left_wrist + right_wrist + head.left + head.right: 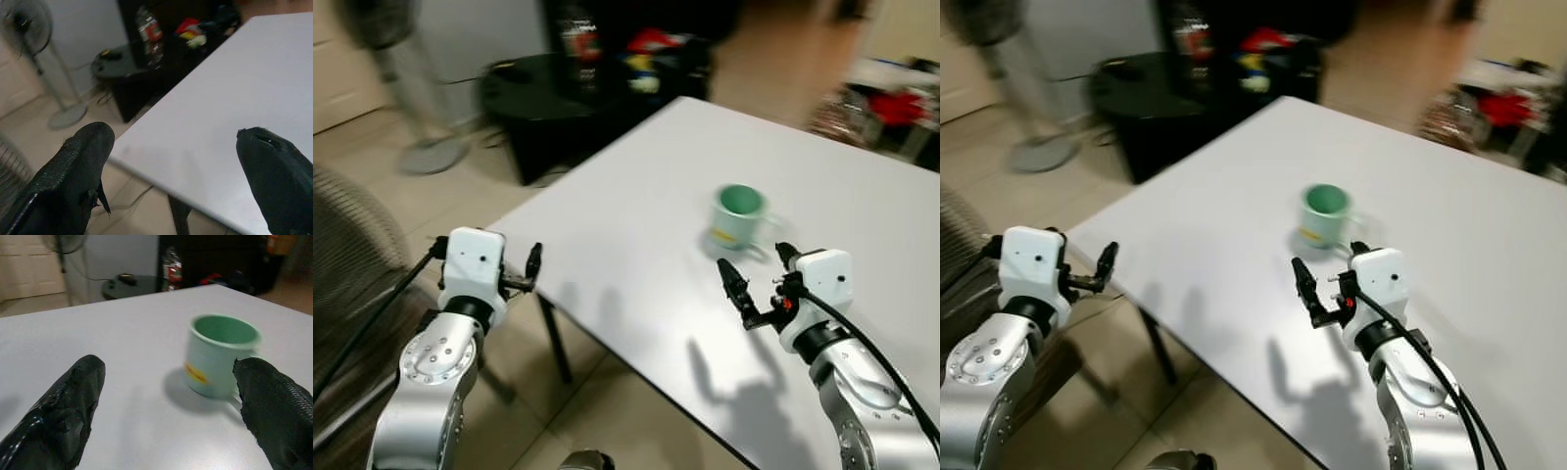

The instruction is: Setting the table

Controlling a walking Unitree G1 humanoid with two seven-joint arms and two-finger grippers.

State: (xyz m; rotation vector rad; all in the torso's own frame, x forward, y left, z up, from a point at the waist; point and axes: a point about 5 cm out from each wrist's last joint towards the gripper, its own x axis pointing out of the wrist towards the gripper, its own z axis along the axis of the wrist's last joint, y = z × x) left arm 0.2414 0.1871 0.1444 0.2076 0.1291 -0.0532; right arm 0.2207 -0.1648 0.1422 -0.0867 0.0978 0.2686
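A pale green mug point(738, 216) with a yellow label stands upright on the white table point(636, 255), its handle toward my right. My right gripper point(760, 268) hovers over the table just in front of the mug, open, with nothing between its fingers. In the right wrist view the mug point(221, 354) sits ahead between the two black fingers point(58, 411). My left gripper point(485, 258) is raised off the table's left corner, over the floor, open and empty. The table corner point(195, 142) lies ahead of it in the left wrist view.
A black round side table point(543, 93) with clutter stands beyond the table's far corner. A standing fan point(406, 88) is at the back left. A wicker chair point(347, 264) sits at my left. Red items point(898, 106) lie at far right.
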